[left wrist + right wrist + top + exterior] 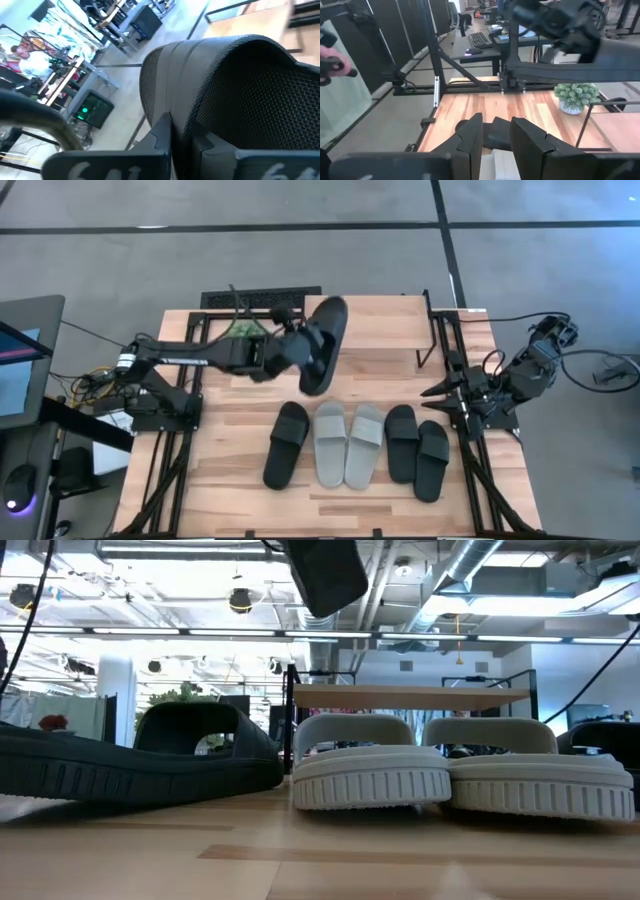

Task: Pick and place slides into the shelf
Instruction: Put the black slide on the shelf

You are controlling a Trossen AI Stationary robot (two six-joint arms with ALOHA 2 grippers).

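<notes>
High view: five slides are lying in a row on the near part of the tabletop (240,510), one black slide (286,444) on the left, the grey pair (349,444) in the middle and a black pair (417,450) on the right, the neighbours touching or just beside each other. Beyond them, the left end effector (296,346) is pinching the sixth black slide (325,344) and holding it in the air, tilted, over the near left edge of the shelf (390,330), whose light top board is sitting at the far side of the tabletop. In the left wrist view the fingers are gripping the slide by its wide strap. The right end effector (440,394) is waiting at the right edge of the tabletop, near the black pair, with its fingers partly spread and holding nothing.

The slide is probably light and rubbery, bending a little under a pinch, with a textured footbed that should resist slipping. Gripping the sole edge or the strap looks like the safest hold, since the strap gives the fingers a firm band to close on.
</notes>
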